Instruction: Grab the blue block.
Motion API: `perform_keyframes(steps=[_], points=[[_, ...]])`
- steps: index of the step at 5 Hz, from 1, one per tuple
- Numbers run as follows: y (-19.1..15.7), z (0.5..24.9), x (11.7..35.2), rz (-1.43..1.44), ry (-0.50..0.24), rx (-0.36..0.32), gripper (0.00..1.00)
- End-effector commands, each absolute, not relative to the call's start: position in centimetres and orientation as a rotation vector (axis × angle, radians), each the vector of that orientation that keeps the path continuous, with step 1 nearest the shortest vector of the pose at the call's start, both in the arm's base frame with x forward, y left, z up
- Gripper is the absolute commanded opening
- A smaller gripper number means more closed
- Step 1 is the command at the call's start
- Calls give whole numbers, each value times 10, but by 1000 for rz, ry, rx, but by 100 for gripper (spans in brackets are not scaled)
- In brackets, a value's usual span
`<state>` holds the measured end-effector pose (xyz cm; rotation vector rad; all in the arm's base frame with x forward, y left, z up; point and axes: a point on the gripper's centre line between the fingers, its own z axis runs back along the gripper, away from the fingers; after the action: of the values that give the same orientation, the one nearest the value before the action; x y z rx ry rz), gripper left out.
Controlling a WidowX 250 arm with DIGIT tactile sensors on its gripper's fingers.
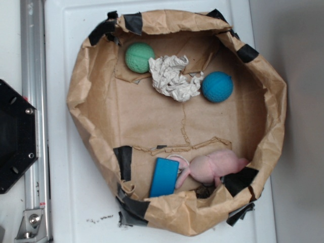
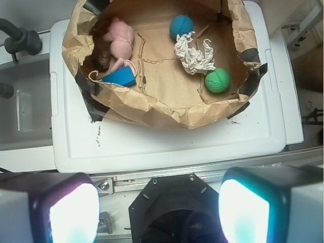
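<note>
Paper bin (image 1: pixel 276 116) with blue block (image 1: pixel 164 177) beside pink toy (image 1: pixel 215 167); fingers (image 2: pixel 68 212) spread, empty.

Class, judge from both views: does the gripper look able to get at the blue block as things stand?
Probably yes. The open gripper hangs clear above; nothing covers the blue block, though the paper wall and pink toy crowd it.

My 2 fingers (image 2: pixel 50 212) are cut off by the wrist view's bottom edge. The bag wall (image 2: pixel 126 93) hides part of the block (image 2: pixel 120 77) there.
</note>
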<state>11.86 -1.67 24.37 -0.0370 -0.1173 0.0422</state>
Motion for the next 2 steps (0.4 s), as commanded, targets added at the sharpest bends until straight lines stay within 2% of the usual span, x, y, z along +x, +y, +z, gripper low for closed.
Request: perform_keyframes(steps=[1, 2], points=[[-17, 244, 119, 42, -117, -37, 100], [-29, 224, 163, 102, -150, -127, 100]])
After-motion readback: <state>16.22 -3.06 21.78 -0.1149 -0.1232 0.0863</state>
